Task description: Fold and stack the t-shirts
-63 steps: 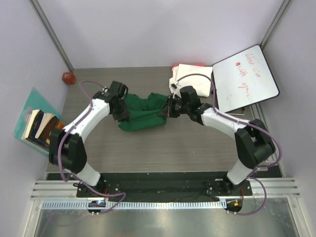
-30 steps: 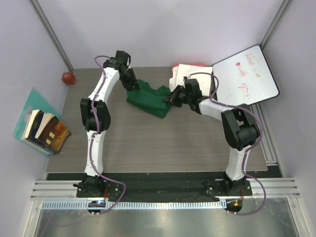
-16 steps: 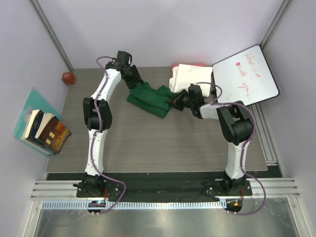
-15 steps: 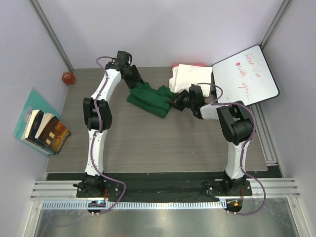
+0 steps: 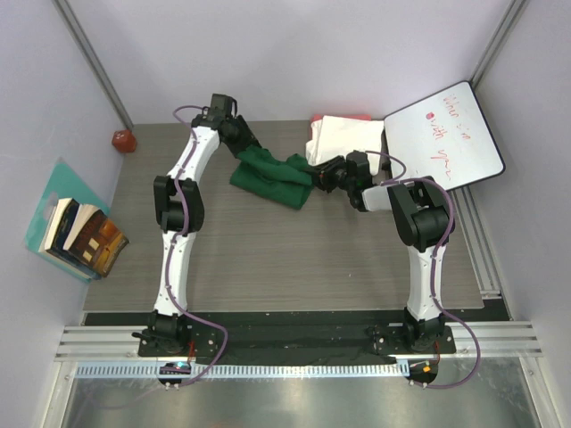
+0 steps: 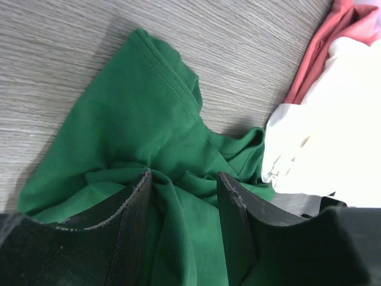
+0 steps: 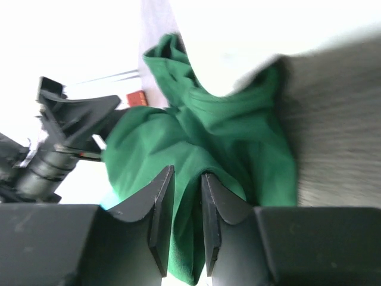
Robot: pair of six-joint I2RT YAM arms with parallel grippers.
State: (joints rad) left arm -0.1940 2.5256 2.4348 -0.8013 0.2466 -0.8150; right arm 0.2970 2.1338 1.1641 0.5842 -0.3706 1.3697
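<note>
the green t-shirt (image 5: pixel 272 172) is lying crumpled on the far part of the table (image 5: pixel 268 259). it is stretching from the left gripper (image 5: pixel 243 148) across to the right gripper (image 5: pixel 319 176).

the left arm is reaching far out toward the back wall. in its own wrist view, the left gripper (image 6: pixel 184 179) is sitting part open over the green t-shirt (image 6: pixel 137 125). the fingers are sitting partly apart, with the cloth lying loose below them and wrinkles running out from that spot. one sleeve is lying flat on the wood in front of it.

the right arm is going straight out from its base and then turning left. the right gripper (image 7: pixel 187 174) is opening at the other end of the green t-shirt (image 7: pixel 238 137). its fingers (image 7: pixel 158 208) are sitting nearly together, with only a thin fold of green between them.

the cream-white bundle (image 5: pixel 343 138) is sitting at the back of the table, just right of the green t-shirt. in the left wrist view the green cloth is touching the cream-white bundle (image 6: pixel 333 131). a red-pink cloth edge (image 5: pixel 343 117) is peeking out from under the bundle on its far side, and it is showing in the left wrist view too (image 6: pixel 336 27).

a whiteboard (image 5: pixel 442 143) with red writing is leaning just right of the bundle. a small red thing (image 5: pixel 123 140) is sitting at the back left corner. some books (image 5: pixel 76 234) are lying off to the left.
</note>
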